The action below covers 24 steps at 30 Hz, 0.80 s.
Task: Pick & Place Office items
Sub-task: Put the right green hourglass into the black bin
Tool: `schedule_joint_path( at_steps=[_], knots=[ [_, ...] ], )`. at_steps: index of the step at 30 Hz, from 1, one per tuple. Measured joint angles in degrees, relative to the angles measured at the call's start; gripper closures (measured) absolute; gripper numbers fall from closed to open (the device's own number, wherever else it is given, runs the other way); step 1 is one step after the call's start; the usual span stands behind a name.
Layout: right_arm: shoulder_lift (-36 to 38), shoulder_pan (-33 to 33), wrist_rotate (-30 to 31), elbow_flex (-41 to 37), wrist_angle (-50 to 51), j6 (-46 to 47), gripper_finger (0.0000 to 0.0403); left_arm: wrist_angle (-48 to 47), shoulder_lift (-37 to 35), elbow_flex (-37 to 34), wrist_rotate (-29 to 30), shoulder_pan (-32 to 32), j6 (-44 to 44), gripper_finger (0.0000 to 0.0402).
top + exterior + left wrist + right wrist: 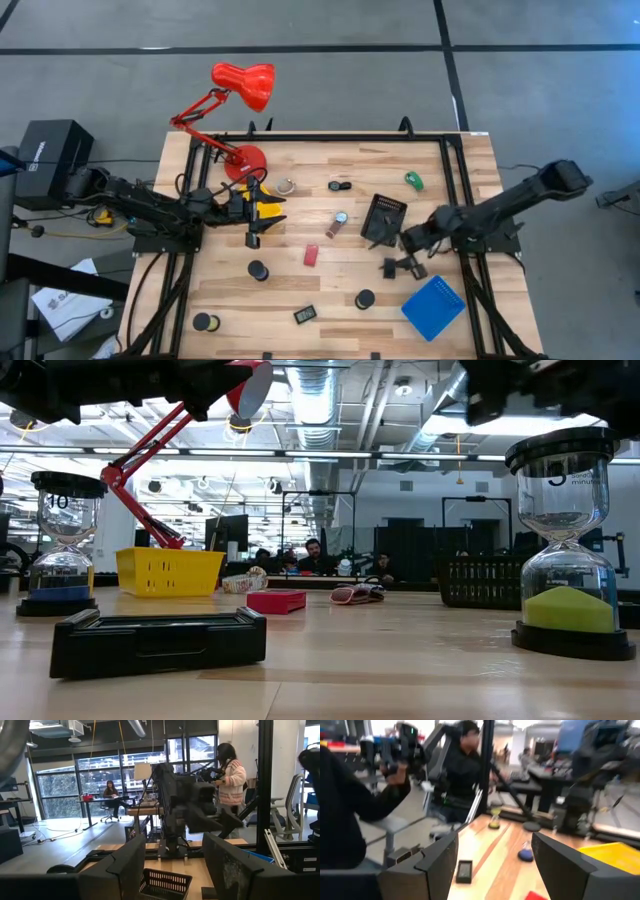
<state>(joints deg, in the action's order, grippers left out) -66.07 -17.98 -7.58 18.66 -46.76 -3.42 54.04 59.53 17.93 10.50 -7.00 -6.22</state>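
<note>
The spread, empty left pincer [252, 238] hangs at centre-left, the red block [311, 255] lower right of it, nearer than the spread right pincer [392, 268].

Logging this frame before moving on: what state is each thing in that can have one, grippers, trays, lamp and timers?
left gripper: open, empty, over the yellow tray's edge.
right gripper: open, empty, near the blue tray.
yellow tray: on the table, partly hidden by the left arm.
black tray: lying tilted, mesh showing.
blue tray: flat, nothing in it.
red desk lamp: standing, head beyond the table edge.
sand timers: upright.
</note>
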Motion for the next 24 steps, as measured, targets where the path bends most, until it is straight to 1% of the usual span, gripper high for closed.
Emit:
schedule_joint_path(
  at_steps=[6,11,13,16,19,24],
  knots=[
    [-12.2,-2.4,-1.9,6.6,2.3,1.0,0.0159,0.1,0.0,0.0,0.0,0.0,0.0,0.0211],
    [-18.1,-3.6,-8.0,11.4,9.5,5.6,0.0159,0.2,0.0,0.0,0.0,0.0,0.0,0.0211],
    [-19.7,-4.6,-9.1,12.7,11.3,5.9,0.0159,0.3,0.0,0.0,0.0,0.0,0.0,0.0211],
    [-21.3,-5.8,-8.7,14.4,13.1,3.7,0.0159,0.5,0.0,0.0,0.0,0.0,0.0,0.0211],
    [-22.4,-6.1,-8.6,15.4,15.1,3.6,0.0159,0.5,0.0,0.0,-0.1,0.0,0.0,0.0211],
    [-22.5,-5.8,-7.4,15.6,19.8,3.9,0.0159,0.5,0.0,0.0,-0.1,0.0,0.0,0.0211]
  ],
)
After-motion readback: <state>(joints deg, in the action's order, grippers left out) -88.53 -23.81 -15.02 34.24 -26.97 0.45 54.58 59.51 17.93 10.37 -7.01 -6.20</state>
